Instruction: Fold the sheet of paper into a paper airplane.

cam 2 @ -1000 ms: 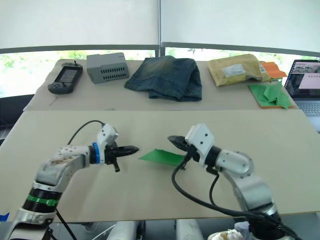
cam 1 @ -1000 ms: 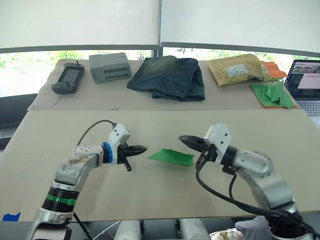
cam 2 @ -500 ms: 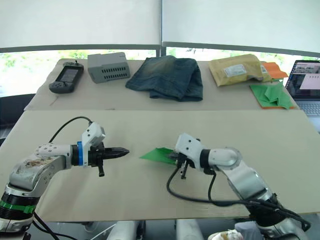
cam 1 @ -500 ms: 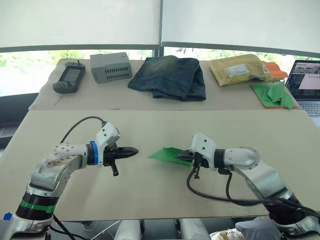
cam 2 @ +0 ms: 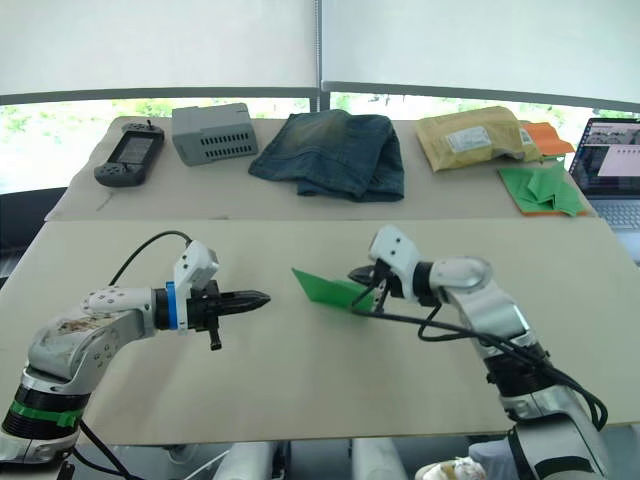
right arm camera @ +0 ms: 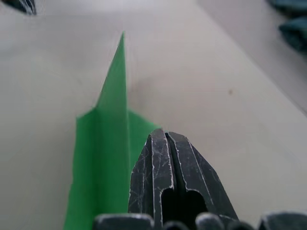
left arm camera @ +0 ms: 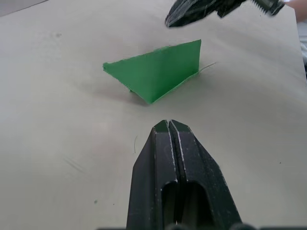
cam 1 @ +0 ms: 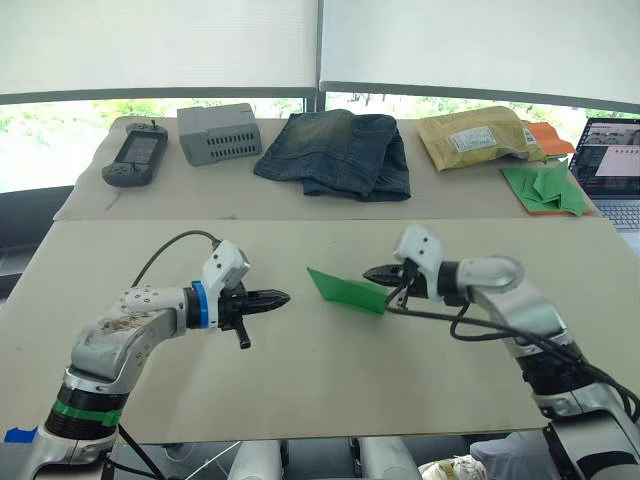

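Observation:
The sheet of paper [cam 1: 345, 290] is bright green and folded into a pointed wedge. It stands tilted on the tan table [cam 1: 300, 400], one flap raised along a crease [right arm camera: 123, 76], its point toward the left arm. My right gripper [cam 1: 372, 272] is shut just above the paper's right end, and no green shows between its fingers [right arm camera: 165, 167]. My left gripper [cam 1: 283, 297] is shut and empty, a short gap left of the paper's point [left arm camera: 148, 98], aimed at it.
On the rear table lie folded jeans [cam 1: 335, 155], a grey box [cam 1: 218, 133], a handheld device [cam 1: 133, 157], a padded envelope [cam 1: 475, 138] and a heap of green paper pieces [cam 1: 545, 188]. A laptop [cam 1: 610, 160] sits at the far right.
The right gripper, already shut a second ago, moved down and across to the paper's right end. The paper went from lying flat to standing tilted. The left gripper stayed shut.

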